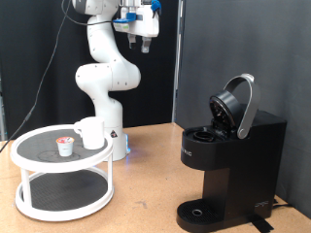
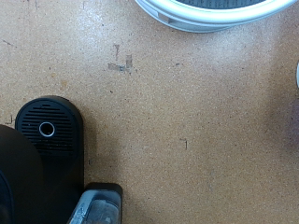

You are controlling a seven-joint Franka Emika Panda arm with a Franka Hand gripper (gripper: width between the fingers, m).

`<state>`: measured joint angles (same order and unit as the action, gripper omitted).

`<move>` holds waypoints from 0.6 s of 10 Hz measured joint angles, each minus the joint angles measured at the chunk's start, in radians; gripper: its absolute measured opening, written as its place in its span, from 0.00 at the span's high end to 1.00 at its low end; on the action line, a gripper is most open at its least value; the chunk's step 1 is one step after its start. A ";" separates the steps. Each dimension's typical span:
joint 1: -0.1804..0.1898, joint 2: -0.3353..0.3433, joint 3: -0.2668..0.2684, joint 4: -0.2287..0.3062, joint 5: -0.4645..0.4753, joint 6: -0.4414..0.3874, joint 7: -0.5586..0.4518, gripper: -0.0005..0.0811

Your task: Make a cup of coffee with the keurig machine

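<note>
The black keurig machine (image 1: 231, 165) stands on the wooden table at the exterior view's right. Its silver-trimmed lid (image 1: 236, 105) is raised open. Its round drip tray (image 1: 199, 211) carries nothing. The white cup (image 1: 91, 133) stands on the top tier of a white round stand (image 1: 39, 165) at the exterior view's left. A tiny white pod with a reddish top (image 1: 65, 147) sits beside it. My gripper (image 1: 144, 41) hangs high above the table, between stand and machine, far from both. The wrist view looks down on the drip tray (image 2: 49, 131); no fingers show there.
The two-tier stand's rim (image 2: 210, 14) shows in the wrist view, as does a small tape mark (image 2: 120, 65) on the wooden tabletop. A grey panel stands behind the machine. The robot's white base (image 1: 115, 136) stands just behind the stand.
</note>
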<state>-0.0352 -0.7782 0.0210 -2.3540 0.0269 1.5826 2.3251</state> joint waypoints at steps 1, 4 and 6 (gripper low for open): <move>0.000 0.000 0.000 0.000 0.000 -0.002 0.000 0.09; -0.002 0.001 0.000 0.000 0.000 -0.020 0.008 0.09; -0.002 0.001 0.000 0.000 0.001 -0.020 0.016 0.09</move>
<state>-0.0375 -0.7772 0.0210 -2.3540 0.0277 1.5624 2.3414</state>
